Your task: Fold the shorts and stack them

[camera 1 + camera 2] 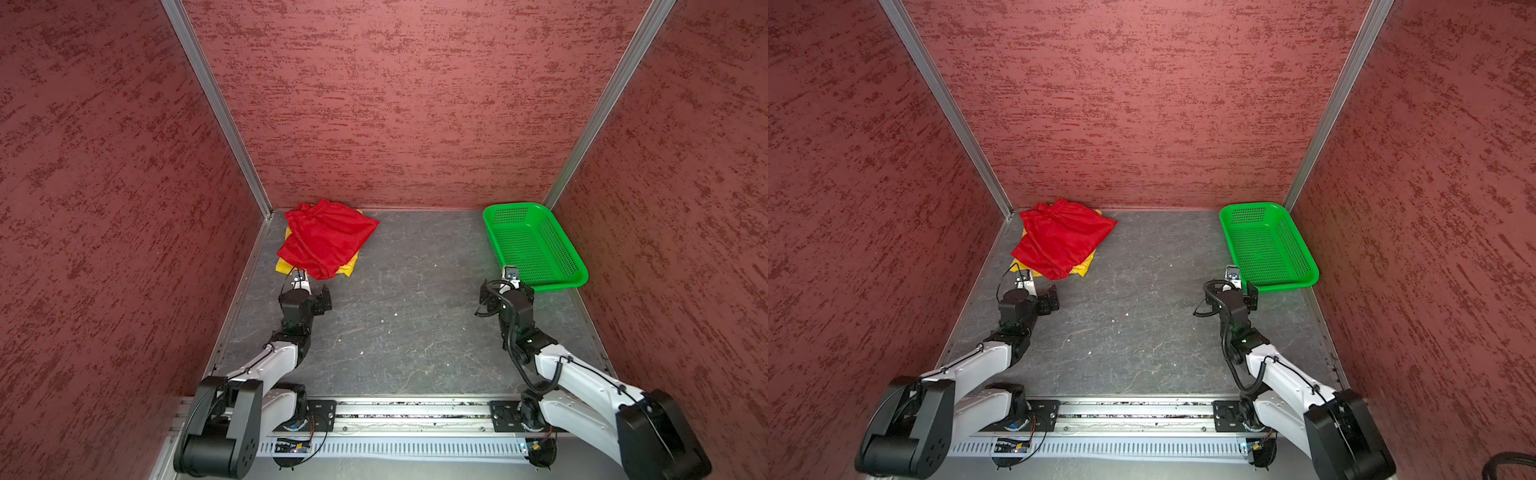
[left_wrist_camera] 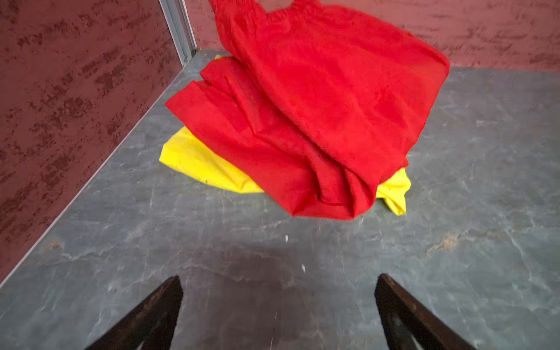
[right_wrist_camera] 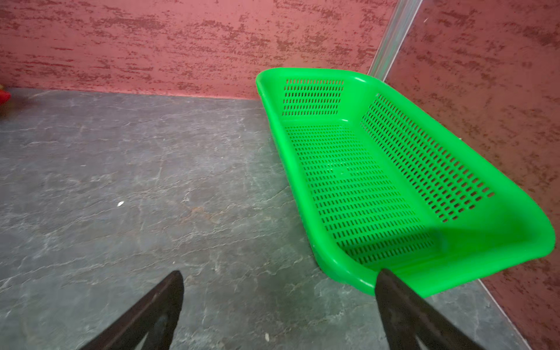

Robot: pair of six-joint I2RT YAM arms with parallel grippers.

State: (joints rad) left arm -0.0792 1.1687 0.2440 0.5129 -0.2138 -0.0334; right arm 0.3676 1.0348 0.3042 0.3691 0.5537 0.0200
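Red shorts (image 2: 303,106) being borne by yellow shorts (image 2: 197,160) on bench (image 1: 395,324); left pincer (image 2: 278,281), right pincer (image 3: 278,278) being held wide apart, empty.

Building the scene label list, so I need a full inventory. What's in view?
red shorts: 1, red, far-left corner of the table, lying on the yellow pair
yellow shorts: 1, yellow, under the red pair, edges showing
basket: 1, green, perforated, far-right corner, nothing in it
table: 1, dark grey, marbled
walls: 3, mottled red, left, back, right
frame posts: 2, silver, back corners
arms: 2, white and black, on the near rail
left tool: 1, black, open, over bare table short of the shorts
right tool: 1, black, open, at the basket's near end
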